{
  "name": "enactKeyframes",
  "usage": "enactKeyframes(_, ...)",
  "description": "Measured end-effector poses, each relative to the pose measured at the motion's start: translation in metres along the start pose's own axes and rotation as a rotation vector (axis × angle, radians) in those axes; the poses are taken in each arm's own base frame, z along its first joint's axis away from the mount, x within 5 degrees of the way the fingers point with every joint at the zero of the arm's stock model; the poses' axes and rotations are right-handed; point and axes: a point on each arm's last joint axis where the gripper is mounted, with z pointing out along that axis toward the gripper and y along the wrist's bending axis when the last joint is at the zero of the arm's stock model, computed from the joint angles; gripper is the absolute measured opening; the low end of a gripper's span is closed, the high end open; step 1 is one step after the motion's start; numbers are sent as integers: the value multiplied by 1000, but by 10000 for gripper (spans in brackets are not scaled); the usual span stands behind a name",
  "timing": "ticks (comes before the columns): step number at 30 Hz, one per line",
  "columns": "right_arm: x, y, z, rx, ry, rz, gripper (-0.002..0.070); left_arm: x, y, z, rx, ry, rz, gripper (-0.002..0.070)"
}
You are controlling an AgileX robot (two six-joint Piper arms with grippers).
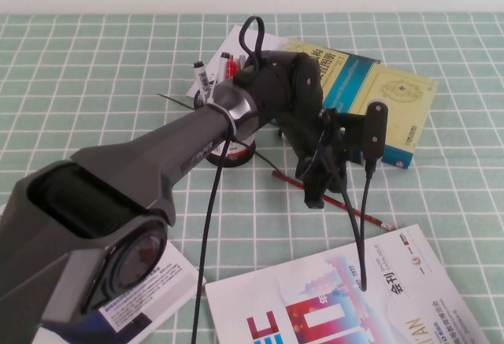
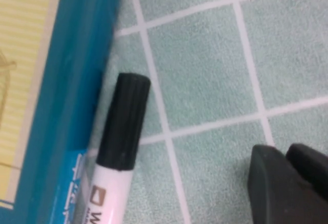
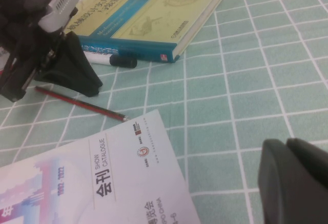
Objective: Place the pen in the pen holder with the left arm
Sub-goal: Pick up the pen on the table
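From above, the left arm (image 1: 197,151) reaches out across the green checked cloth (image 1: 79,68), its left gripper (image 1: 321,190) hanging low over the middle of the pen (image 1: 370,216), which lies flat on the cloth and runs diagonally from under the gripper toward the catalogue (image 1: 346,297); I cannot tell from here whether the fingers touch it or how wide they stand. The holder (image 1: 235,155) sits mostly hidden under the arm, with markers (image 1: 201,76) sticking up behind it. A yellow and teal book (image 1: 378,96) lies just past the gripper, so the pen sits in a narrow lane between book and catalogue, while the cloth to the far left and right is open. In the left wrist view, a white marker (image 2: 119,147) with a black cap lies tight along the book's (image 2: 46,96) teal edge; two dark fingertips show over bare cloth, and the pen is out of that view. In the right wrist view, the right gripper (image 3: 294,180) hovers over open cloth (image 3: 256,80) well apart from the work, only its dark tip showing, so its state is unclear. The pen (image 3: 82,102) lies with its pale tip just at the catalogue's (image 3: 92,183) corner, the left gripper (image 3: 61,73) standing over its middle.
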Motion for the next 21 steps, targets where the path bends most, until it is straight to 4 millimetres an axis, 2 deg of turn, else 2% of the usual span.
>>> enactKeyframes(8,0,0,0,0,0,0,-19,2,-4,-6,26,78,-38,43)
enactKeyframes(12,0,0,0,0,0,0,-19,3,-6,-22,46,125,-63,43)
enactKeyframes(16,0,0,0,0,0,0,-19,-5,-6,-46,33,116,-85,48)
enactKeyframes(21,0,0,0,0,0,0,-19,-9,-7,-55,30,92,-114,126)
